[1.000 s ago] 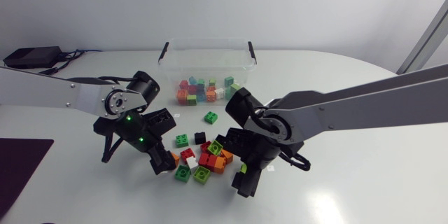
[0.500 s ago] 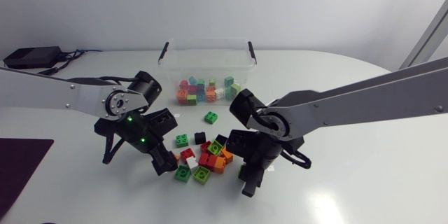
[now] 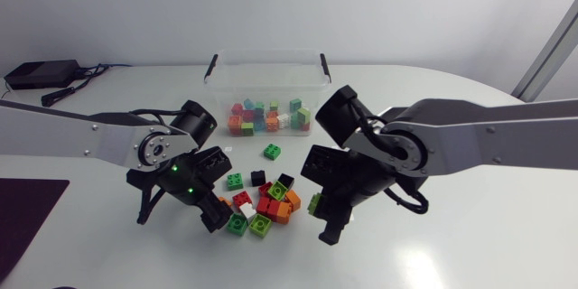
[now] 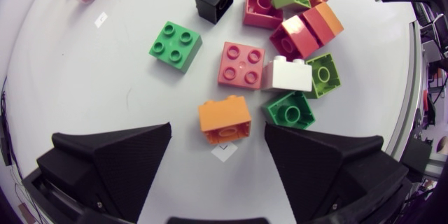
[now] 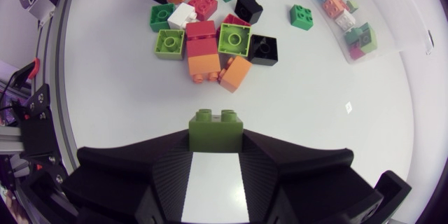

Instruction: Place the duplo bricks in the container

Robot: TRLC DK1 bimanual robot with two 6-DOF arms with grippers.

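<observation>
1. Since a second ago the right arm has folded up and back, its elbow now close to the container – a lift, I judge, to carry its load clear of the pile. The left arm has stayed low beside that pile.
2. Right gripper: both fingers are clamped on an olive-green brick, studs pointing away from the wrist, held off the table.
3. Left gripper: the fingers stand wide apart on either side of an orange brick without touching it – lined up, it seems, for the next pick.
4. Other loose bricks lie just ahead of the orange one: red, white, green, black.
5. Beyond them, the container already holds a mixed heap of bricks, near enough for a short carry.
</observation>
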